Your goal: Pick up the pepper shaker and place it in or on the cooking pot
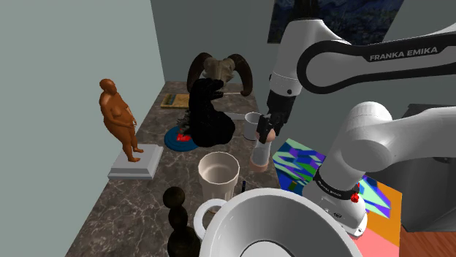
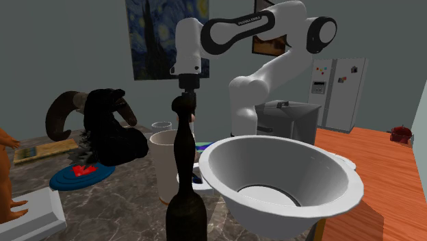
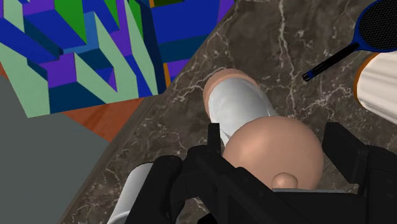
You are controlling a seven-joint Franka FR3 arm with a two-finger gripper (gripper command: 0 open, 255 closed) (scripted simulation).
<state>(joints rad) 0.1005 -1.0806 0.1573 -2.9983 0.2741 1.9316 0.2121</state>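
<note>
The fingers (image 3: pixel 343 149) of the gripper (image 3: pixel 275 137) are open around the round pink head of the pepper shaker (image 3: pixel 245 108), one finger at each side of it; the wrist view shows this from close by. The same view shows the shaker's pale silvery body and pink foot near the edge of the dark marble bench (image 3: pixel 273 44). A box with a colourful pattern (image 3: pixel 83 51) lies just beside that edge, and a small blue-and-black paddle (image 3: pixel 375 25) lies on the marble.

In the shoulder view the shaker (image 1: pixel 261 152) is behind the cooking pot (image 1: pixel 278 219) and apart from it. Whether its foot touches the bench I cannot tell.

The pot is big and white. In the second exterior view the pot (image 2: pixel 274 161) shows inside its own white wall and flat floor. A tall white cup (image 1: pixel 218 171) stands just beside the pot's rim, and its inside looks pale brown. A smaller white mug (image 1: pixel 252 125) stands further behind the pot, near the shaker.

In the second exterior view a tall dark beaded bottle (image 2: pixel 185 185) stands beside the pot and covers most of the hand.
</note>
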